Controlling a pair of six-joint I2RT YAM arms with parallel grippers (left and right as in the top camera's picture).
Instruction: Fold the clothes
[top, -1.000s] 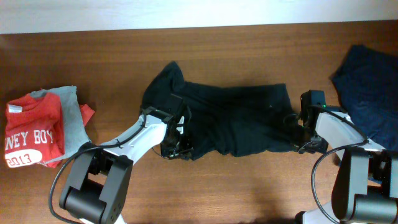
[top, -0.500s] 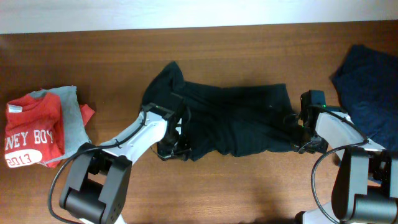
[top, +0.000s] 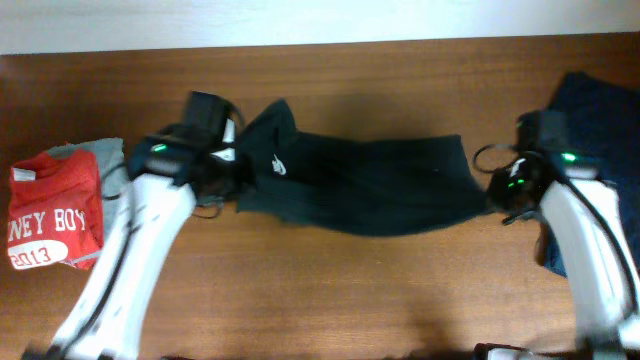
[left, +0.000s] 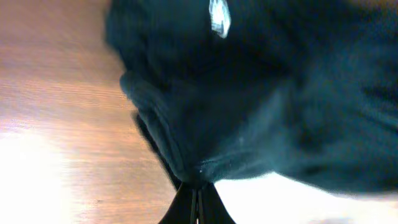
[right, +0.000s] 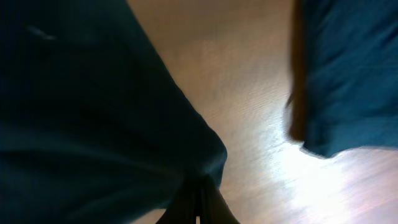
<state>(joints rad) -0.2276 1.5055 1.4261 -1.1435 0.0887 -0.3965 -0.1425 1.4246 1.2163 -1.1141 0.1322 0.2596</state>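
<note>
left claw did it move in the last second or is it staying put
Yes. In the overhead view the left claw has gone up the frame and left, closer to the red shirt, shut on the black T-shirt.

Black T-shirt (top: 370, 185) — now aloft, outspread

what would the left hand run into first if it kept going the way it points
The black T-shirt: the left hand is shut on its bunched edge, and fabric fills the line ahead; depth beyond unclear.
</note>
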